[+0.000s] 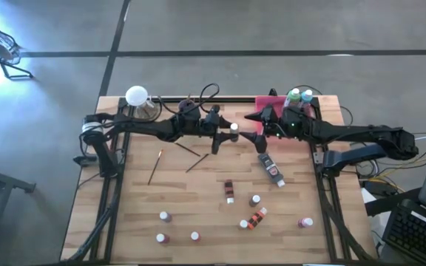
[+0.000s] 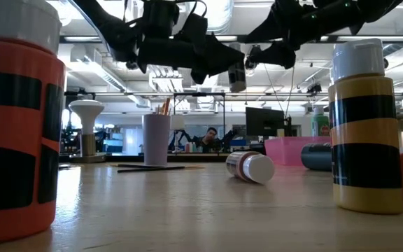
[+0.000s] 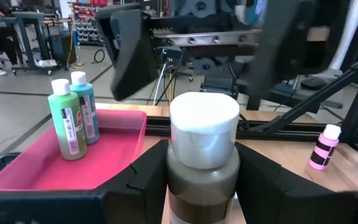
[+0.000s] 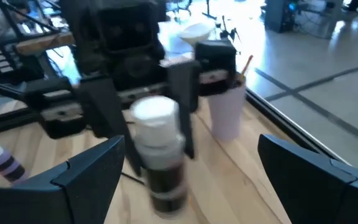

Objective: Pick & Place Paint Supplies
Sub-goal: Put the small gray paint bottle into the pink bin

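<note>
Near edge of the table [image 1: 132,222]: several small white-capped bottles [image 1: 195,236], standing or lying. Middle: a dark tube [image 1: 271,168] and three thin brushes [image 1: 154,167] or sticks lying flat. Above the far half: left gripper [image 1: 228,133] pinches a brown bottle [image 3: 202,155], raised off the wood; right gripper [image 1: 251,137] faces it, fingers spread, apparently empty. Far right corner: pink tray [image 3: 114,146] holding a green bottle [image 3: 66,123] and a blue bottle [image 3: 84,107].

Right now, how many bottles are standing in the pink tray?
2: a green bottle and a teal bottle, side by side in one corner of the pink tray. The arms may hide others.
</note>
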You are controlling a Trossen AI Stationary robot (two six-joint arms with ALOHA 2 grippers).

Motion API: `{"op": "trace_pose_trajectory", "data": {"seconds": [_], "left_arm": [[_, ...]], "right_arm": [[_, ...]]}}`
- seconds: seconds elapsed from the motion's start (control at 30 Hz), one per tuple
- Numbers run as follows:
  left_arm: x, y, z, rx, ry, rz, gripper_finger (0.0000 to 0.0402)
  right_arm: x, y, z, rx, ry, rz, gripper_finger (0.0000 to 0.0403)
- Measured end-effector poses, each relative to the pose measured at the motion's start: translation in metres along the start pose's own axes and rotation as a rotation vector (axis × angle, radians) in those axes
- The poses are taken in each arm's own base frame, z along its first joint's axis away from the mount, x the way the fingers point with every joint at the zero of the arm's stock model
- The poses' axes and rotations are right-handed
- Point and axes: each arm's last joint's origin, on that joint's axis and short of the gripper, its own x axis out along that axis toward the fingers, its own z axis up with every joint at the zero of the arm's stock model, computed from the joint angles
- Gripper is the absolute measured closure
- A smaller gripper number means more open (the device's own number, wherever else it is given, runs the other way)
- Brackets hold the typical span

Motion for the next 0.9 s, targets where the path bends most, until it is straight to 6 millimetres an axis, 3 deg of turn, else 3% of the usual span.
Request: {"op": "trace_pose_trajectory", "data": {"seconds": [0.4,0.9], "left_arm": [[0.0,0.0,0.001,0.019,-0.003,0.0,0.0242],[0.0,0.0,0.0,0.019,0.002,0.0,0.0242]], "right_arm": [[0.024,0.011,-0.002,-0.091,-0.089,0.052,0.0074],[0.034,0.011,-0.007,-0.091,-0.085,0.05,0.0178]]}}
